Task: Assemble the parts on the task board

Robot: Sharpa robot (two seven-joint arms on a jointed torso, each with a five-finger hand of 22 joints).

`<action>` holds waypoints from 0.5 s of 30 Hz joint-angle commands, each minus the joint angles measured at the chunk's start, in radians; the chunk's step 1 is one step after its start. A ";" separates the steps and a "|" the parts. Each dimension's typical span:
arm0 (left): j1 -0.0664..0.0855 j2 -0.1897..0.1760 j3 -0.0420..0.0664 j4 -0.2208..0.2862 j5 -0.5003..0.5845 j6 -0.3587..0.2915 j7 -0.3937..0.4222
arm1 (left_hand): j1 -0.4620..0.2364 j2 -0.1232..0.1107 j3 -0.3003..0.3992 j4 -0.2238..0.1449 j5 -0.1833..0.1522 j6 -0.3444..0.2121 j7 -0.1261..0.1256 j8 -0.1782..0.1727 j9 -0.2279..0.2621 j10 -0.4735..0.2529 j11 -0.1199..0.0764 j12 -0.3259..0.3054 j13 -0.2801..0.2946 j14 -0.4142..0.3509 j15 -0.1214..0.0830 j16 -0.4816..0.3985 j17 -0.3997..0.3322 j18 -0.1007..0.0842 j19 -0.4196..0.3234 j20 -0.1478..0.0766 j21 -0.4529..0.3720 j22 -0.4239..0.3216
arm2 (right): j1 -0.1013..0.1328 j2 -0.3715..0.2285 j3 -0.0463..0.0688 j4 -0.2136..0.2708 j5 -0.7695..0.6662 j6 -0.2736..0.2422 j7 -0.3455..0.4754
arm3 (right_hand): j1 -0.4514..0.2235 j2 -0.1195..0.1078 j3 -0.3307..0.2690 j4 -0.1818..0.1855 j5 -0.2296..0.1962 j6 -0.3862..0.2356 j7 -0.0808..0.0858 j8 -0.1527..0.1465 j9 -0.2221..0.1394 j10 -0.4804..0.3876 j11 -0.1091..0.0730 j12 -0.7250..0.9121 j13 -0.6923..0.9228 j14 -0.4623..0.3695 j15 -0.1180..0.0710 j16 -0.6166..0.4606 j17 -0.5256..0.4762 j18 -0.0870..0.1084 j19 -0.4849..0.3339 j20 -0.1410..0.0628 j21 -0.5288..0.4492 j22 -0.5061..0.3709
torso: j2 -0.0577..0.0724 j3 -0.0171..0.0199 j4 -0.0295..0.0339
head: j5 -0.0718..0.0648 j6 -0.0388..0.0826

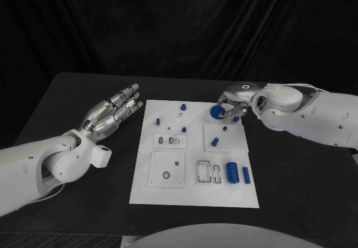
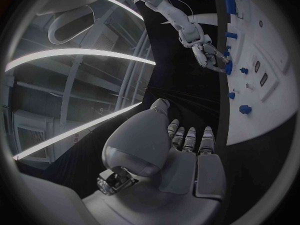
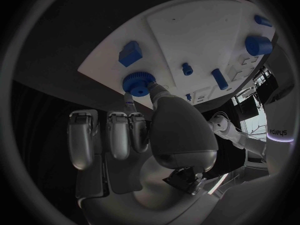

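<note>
The white task board (image 1: 194, 192) lies in the middle of the black table. At its far right corner my right hand (image 1: 239, 105) pinches a round blue ridged disc (image 1: 217, 112) between thumb and a finger, just above the board. The right wrist view shows the disc (image 3: 137, 81) at the fingertips, close to a blue block (image 3: 130, 52) near the board's edge. My left hand (image 1: 112, 111) hovers left of the board, fingers stretched out and apart, holding nothing. The left wrist view shows the left hand's flat palm (image 2: 181, 155) and, far off, the right hand (image 2: 209, 55).
Small blue pegs (image 1: 182, 107) (image 1: 158, 121) (image 1: 214, 142) stand on the board's far half. A thick blue cylinder (image 1: 232, 172) and a slim blue bar (image 1: 246, 175) lie near its right edge, beside white plates with slots (image 1: 209, 172) and holes (image 1: 166, 169).
</note>
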 commanded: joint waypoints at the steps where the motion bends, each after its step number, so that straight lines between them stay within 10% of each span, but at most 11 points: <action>1: 0.001 0.002 0.001 0.000 -0.009 0.022 0.042 | -0.004 -0.004 0.000 0.007 -0.005 0.003 0.002 0.004 0.001 -0.002 0.003 -0.007 -0.002 0.001 0.006 -0.004 -0.001 0.018 0.001 0.008 -0.006 -0.001 | -0.006 0.002 0.001 -0.007 -0.003 0.002 -0.022 | 0.014 0.003 0.003 -0.015 0.011 0.010 -0.001 0.009 0.010 0.104 0.011 0.002 0.263 0.104 0.009 0.003 0.263 -0.016 0.104 0.007 0.003 0.263 | 0.000 -0.0003 0.0003 | -0.001 -0.003; 15: 0.001 0.000 0.001 -0.002 -0.009 0.028 0.036 | -0.004 -0.004 0.000 0.007 -0.005 0.003 0.002 0.004 0.001 -0.002 0.003 -0.007 -0.002 0.001 0.007 -0.004 -0.001 0.018 0.001 0.009 -0.006 -0.001 | -0.027 0.010 0.001 -0.018 -0.003 0.001 -0.002 | 0.040 0.012 0.019 -0.071 0.144 0.052 -0.011 0.099 0.106 0.104 0.007 0.002 0.263 0.104 0.009 0.003 0.263 -0.016 0.104 0.008 0.003 0.263 | -0.001 -0.0003 -0.0006 | 0.001 -0.011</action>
